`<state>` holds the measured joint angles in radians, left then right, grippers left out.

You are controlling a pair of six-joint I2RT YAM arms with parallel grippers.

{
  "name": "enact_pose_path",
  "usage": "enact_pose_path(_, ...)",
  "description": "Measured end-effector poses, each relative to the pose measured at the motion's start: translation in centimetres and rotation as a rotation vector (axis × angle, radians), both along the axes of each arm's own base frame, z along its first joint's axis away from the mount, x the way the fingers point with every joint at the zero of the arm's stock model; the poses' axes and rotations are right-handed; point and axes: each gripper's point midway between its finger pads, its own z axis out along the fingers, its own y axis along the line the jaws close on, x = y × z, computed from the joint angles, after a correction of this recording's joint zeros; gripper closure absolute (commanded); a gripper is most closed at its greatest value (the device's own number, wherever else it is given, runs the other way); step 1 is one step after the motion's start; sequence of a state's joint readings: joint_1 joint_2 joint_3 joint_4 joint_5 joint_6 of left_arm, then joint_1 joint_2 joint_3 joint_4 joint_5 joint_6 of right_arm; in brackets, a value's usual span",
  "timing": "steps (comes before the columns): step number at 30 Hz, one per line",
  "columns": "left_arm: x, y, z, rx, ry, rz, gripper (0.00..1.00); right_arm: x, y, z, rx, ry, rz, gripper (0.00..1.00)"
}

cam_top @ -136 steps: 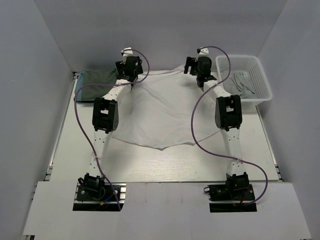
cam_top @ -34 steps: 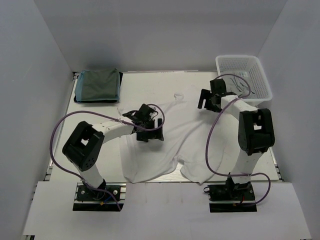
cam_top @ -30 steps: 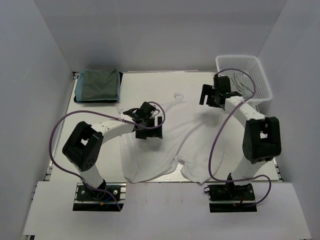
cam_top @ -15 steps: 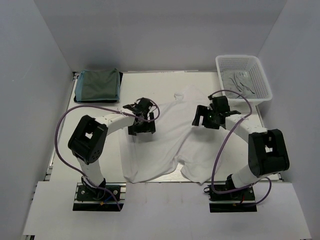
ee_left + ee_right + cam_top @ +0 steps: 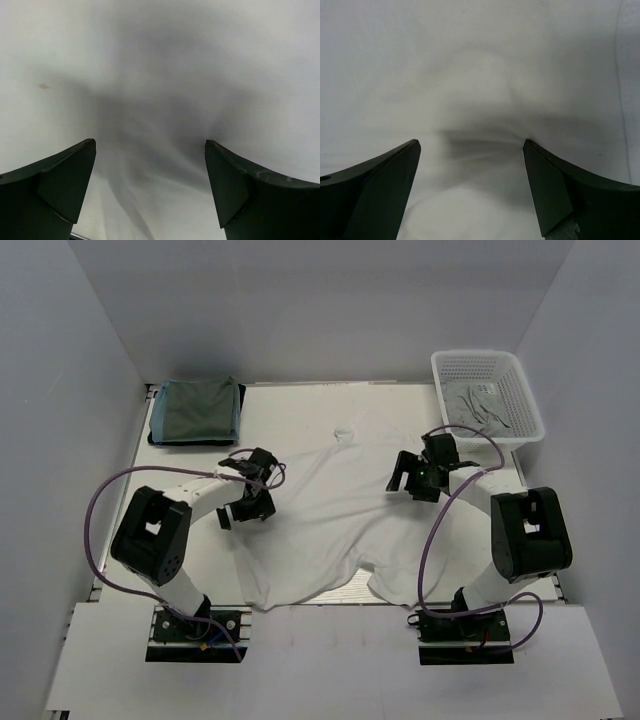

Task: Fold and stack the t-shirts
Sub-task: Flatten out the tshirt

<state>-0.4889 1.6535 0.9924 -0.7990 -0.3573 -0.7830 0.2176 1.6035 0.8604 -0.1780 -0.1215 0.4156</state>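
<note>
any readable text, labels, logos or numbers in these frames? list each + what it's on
None readable.
white t-shirt: plain in the top view and both wrist views.
folded green t-shirt: no print visible.
basket: no label visible.
grey garment in the basket: small dark marks, too small to read.

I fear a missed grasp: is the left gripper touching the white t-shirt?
Cannot tell. In the left wrist view the left gripper straddles the shadowed white t-shirt; contact is hidden.
</note>
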Motion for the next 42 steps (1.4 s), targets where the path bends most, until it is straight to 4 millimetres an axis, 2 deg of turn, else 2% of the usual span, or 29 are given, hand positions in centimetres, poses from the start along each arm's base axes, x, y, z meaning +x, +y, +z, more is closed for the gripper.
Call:
enact_pose_path(4,-1.3,2.6,0.7,0.048,-0.007,0.078,0.00,0.5,-1.3,-0.1,-0.013,0.005,-0.072,0.10)
enact_pose_path(13,-2.0,4.6,0.6,0.106,0.013,0.154,0.00,2.6,-4.9,0.0,-0.022,0.010,-0.227,0.10)
enact_pose_path(16,-2.4,5.2,0.6,0.127,0.036,0.171,0.00,2.8,-5.4,0.0,-0.023,0.013,-0.243,0.10)
enact_pose_path(19,-2.2,5.4,1.6,0.143,0.044,0.195,0.00,2.8,-5.4,0.1,-0.020,0.017,-0.234,0.10)
enact_pose_path(22,-1.2,4.7,3.6,0.132,0.018,0.198,0.00,2.7,-4.8,0.5,0.001,0.006,-0.209,0.10)
enact_pose_path(24,-0.1,3.2,5.1,0.061,-0.025,0.163,0.00,2.7,-4.4,1.4,0.018,-0.025,-0.193,0.10)
enact_pose_path(26,0.2,0.9,6.2,-0.072,-0.057,0.101,0.00,2.4,-4.1,2.4,0.031,-0.054,-0.177,0.10)
enact_pose_path(30,-0.4,-6.1,7.3,-0.410,-0.111,-0.126,0.00,2.2,-3.7,3.5,0.057,-0.094,-0.160,0.10)
enact_pose_path(32,-1.6,-9.6,6.7,-0.513,-0.061,-0.241,0.00,1.9,-3.5,3.2,0.069,-0.088,-0.152,0.10)
enact_pose_path(34,-2.7,-13.0,5.3,-0.574,0.000,-0.348,0.00,1.5,-3.3,2.8,0.082,-0.073,-0.143,0.10)
enact_pose_path(36,-4.8,-15.7,3.5,-0.608,0.088,-0.440,0.00,1.3,-3.0,2.3,0.096,-0.059,-0.132,0.10)
enact_pose_path(39,-7.9,-18.0,1.9,-0.619,0.179,-0.542,0.00,1.1,-2.6,1.3,0.114,-0.029,-0.121,0.10)
enact_pose_path(42,-9.5,-18.8,2.1,-0.618,0.201,-0.593,0.00,0.9,-2.4,0.7,0.121,-0.005,-0.119,0.10)
